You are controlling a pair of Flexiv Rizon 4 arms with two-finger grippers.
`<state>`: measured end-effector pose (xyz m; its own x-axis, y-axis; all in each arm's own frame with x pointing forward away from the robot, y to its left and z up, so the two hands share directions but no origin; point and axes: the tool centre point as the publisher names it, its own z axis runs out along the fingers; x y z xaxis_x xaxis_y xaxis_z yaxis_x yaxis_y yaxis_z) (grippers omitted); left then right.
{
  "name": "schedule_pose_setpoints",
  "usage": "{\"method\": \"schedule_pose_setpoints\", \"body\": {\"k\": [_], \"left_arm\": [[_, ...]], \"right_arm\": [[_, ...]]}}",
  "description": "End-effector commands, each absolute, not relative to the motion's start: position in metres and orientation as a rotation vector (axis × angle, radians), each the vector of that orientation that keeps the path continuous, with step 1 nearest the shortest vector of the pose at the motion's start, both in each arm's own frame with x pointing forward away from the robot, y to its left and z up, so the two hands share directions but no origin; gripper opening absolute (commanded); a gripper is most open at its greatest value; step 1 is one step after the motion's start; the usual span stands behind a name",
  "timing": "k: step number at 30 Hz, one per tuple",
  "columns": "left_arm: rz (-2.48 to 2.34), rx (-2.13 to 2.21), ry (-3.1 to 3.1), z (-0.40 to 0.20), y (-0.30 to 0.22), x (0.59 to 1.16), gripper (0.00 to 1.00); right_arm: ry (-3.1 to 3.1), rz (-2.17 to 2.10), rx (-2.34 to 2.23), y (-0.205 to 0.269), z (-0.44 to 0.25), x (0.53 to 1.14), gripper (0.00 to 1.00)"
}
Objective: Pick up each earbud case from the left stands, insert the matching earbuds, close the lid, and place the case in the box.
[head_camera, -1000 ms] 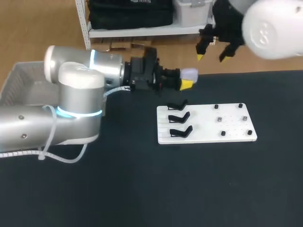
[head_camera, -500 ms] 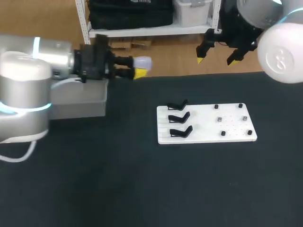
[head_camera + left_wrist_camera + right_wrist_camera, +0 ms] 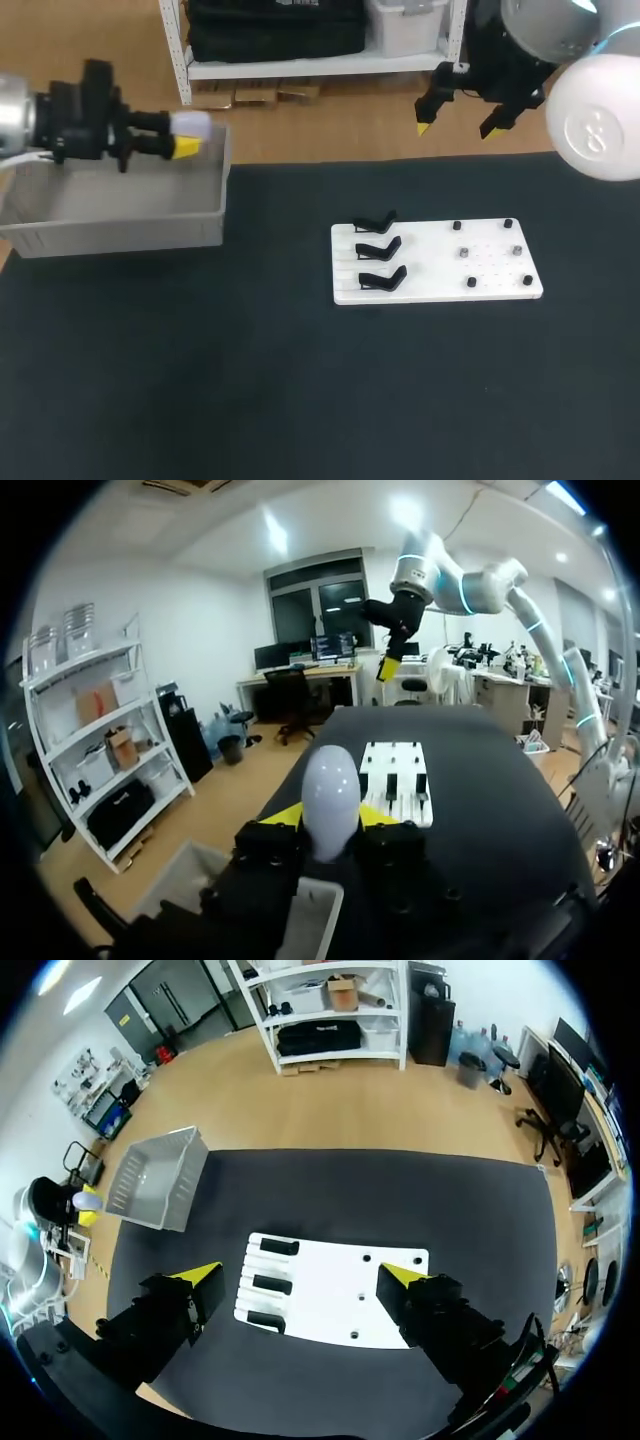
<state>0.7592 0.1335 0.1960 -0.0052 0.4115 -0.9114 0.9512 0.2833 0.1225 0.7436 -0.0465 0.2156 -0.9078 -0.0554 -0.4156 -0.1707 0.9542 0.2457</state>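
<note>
A white, egg-shaped earbud case with its lid down is held between the yellow tips of my left gripper, which is shut on it. It hangs above the right end of the grey box. In the left wrist view the case stands up between the fingers, with the box under them. The white board carries three black stands, all bare. My right gripper hangs open high over the table's far edge; in its own view the right gripper looks down on the board.
Small dark pegs dot the right half of the board. The grey box sits at the table's far left corner, also seen as the box in the right wrist view. Black table surface lies in front of the board.
My left arm has swung left with the case, from beside the board to above the box. The right gripper opened wider and shifted slightly right, then held still.
</note>
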Motion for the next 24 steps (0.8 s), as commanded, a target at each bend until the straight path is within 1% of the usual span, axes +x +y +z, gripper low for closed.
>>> {"method": "schedule_pose_setpoints", "body": {"k": [1,9,24], "left_arm": [[-0.739,1.329,1.637,0.186,0.164,0.772,0.0],[-0.737,1.35,1.726,0.137,0.19,0.801,0.0],[-0.812,1.343,1.811,0.059,0.198,0.851,0.0]], "right_arm": [[2.687,0.385,-0.158,-0.047,0.216,0.741,1.0],[2.687,0.385,-0.158,-0.047,0.216,0.741,1.0],[2.687,0.385,-0.158,-0.047,0.216,0.741,1.0]]}}
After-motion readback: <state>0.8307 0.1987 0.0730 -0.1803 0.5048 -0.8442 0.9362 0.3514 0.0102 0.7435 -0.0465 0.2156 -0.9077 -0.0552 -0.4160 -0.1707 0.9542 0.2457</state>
